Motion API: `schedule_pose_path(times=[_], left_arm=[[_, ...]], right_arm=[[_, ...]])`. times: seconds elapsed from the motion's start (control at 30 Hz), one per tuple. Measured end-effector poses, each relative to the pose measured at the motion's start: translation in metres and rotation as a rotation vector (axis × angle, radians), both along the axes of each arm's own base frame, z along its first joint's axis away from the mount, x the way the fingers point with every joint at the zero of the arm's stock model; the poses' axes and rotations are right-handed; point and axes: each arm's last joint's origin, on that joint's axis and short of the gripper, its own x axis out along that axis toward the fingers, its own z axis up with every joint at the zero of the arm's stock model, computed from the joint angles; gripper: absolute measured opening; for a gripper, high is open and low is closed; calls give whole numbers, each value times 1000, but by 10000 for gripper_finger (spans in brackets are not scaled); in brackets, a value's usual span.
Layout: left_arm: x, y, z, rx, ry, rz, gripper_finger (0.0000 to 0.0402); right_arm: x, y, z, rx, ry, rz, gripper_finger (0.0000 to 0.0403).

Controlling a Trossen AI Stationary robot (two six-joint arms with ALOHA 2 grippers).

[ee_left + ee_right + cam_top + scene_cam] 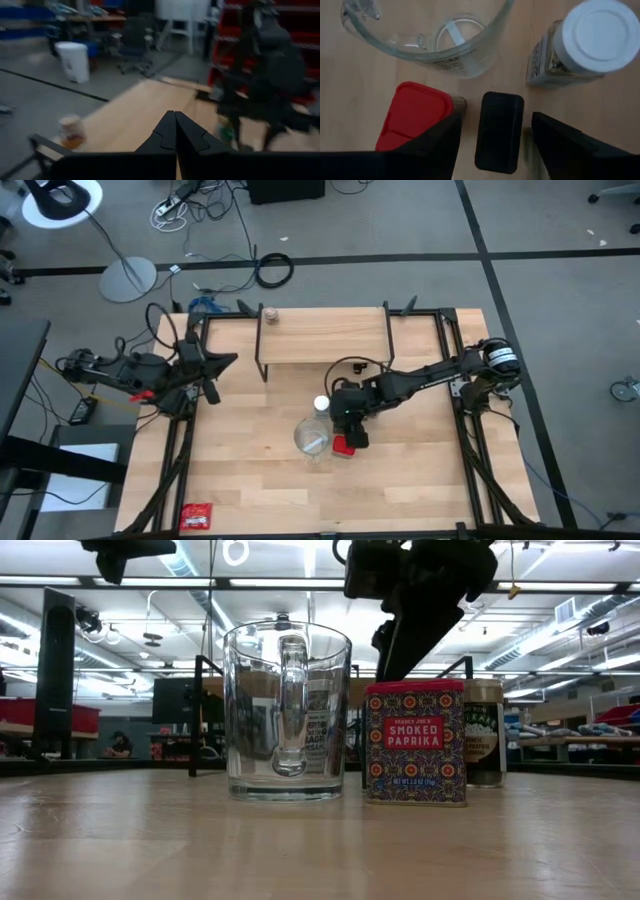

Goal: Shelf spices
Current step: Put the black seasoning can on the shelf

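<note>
Right gripper [492, 132] poised spread over dark-lidded tin [499, 130], beside red tin [412, 117], mid-table.

Step judged: picking 1 spice. Next called for lowering squarely, pinching, lifting to shelf [325, 335], where 1 jar [270, 314] already sits. Left gripper [175, 135] pressed together, waiting at table's left edge.

A robotics lab or workshop is indicated. The wooden worktop [250, 480] is set on a grey floor strewn with cables [272, 270], beside a ring-light stand [62, 200]. Beyond it, exposed ceiling ducts [600, 615], red storage racks [300, 30], an office chair [134, 45] and a white bin [74, 61] are seen.
</note>
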Motion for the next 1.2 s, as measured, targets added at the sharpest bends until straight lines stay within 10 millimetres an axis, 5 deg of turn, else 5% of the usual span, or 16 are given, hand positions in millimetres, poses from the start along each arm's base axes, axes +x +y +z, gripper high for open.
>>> schedule_pose_path(times=[0.37,0.7,0.83,1.2], left_arm=[[8,-3,-20,-21,76,-24,1],[8,-3,-20,-21,76,-24,1],[8,-3,-19,-22,74,-24,1],[8,-3,-19,-44,67,-31,1]], right_arm=[[5,1,-19,10,72,-48,256],[7,2,-27,13,95,-34,191],[12,3,-15,6,79,-2,132],[19,0,50,-92,66,89,129]])
